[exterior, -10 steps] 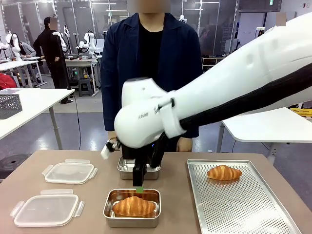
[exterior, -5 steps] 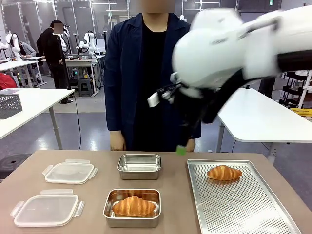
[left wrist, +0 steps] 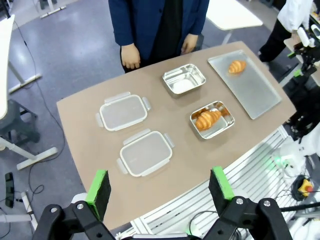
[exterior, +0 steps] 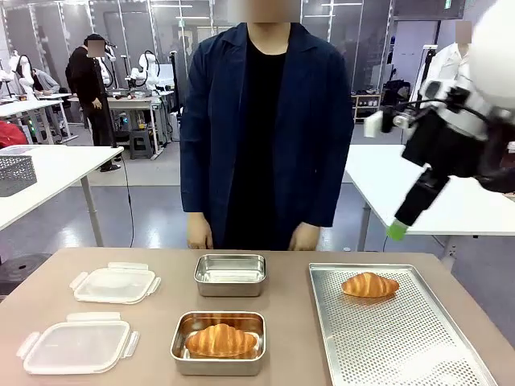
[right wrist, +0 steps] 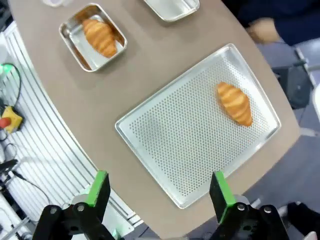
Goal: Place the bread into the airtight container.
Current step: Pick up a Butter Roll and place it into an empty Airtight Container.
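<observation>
One bread, a golden croissant (exterior: 220, 340), lies in the near steel container (exterior: 183, 354). A second croissant (exterior: 369, 285) rests at the far end of the perforated tray (exterior: 402, 338). The far steel container (exterior: 230, 274) holds nothing. My right gripper (exterior: 397, 228) hangs high above the tray's near right side, open and holding nothing. Its wrist view looks down between its fingers (right wrist: 159, 190) on the tray croissant (right wrist: 235, 103) and the boxed croissant (right wrist: 99, 36). My left gripper (left wrist: 160, 185) stands open high above the table's near edge, far from the boxed croissant (left wrist: 207, 119).
Two clear clip lids (exterior: 115, 284) (exterior: 75, 346) lie on the table's left side. A person stands at the far edge, with hands (exterior: 199, 235) (exterior: 304, 237) hanging just behind the table. The tray's near half is bare.
My right arm has lifted away from the near container and swung up and to the right, ending over the tray's side. The croissant stays in the container.
</observation>
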Action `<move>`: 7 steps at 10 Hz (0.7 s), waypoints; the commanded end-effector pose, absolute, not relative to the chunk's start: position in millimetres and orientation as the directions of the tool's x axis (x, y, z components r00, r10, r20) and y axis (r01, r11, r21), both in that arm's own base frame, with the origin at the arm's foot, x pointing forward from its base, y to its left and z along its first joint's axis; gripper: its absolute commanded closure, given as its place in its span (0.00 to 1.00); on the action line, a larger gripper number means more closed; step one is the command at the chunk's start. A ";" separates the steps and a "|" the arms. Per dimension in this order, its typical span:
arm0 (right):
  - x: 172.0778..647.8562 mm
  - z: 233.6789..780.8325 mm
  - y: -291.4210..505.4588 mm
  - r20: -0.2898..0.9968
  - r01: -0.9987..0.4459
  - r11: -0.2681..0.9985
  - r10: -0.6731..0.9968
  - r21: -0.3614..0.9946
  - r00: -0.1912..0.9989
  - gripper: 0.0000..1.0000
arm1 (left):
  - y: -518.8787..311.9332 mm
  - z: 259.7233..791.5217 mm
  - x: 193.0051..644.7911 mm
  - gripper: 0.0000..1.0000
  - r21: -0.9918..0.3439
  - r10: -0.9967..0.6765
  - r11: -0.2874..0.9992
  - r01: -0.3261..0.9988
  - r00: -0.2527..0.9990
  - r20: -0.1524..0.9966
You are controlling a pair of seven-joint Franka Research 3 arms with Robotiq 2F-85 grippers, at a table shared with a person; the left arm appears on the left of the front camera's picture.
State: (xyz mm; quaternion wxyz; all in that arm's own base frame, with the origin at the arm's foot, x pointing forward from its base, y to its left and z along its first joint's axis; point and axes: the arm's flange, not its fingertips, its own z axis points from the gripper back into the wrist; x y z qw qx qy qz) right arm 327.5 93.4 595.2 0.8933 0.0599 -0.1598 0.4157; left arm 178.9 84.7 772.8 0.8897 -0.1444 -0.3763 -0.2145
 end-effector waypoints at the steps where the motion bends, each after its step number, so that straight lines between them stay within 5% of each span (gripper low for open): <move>1: 348.1 564.7 59.1 0.330 -0.751 0.658 0.720 -0.050 0.610 0.00 | 84.3 775.3 178.2 0.00 -0.095 -0.279 0.859 0.503 0.617 0.735; 3: 379.6 527.6 35.1 0.379 -0.827 0.555 0.787 -0.089 0.487 0.00 | 84.3 775.3 178.2 0.00 -0.095 -0.279 0.859 0.503 0.617 0.735; 7: 447.1 469.9 59.5 0.470 -0.866 0.500 0.770 -0.025 0.431 0.00 | 84.3 775.3 178.2 0.00 -0.095 -0.279 0.859 0.503 0.617 0.735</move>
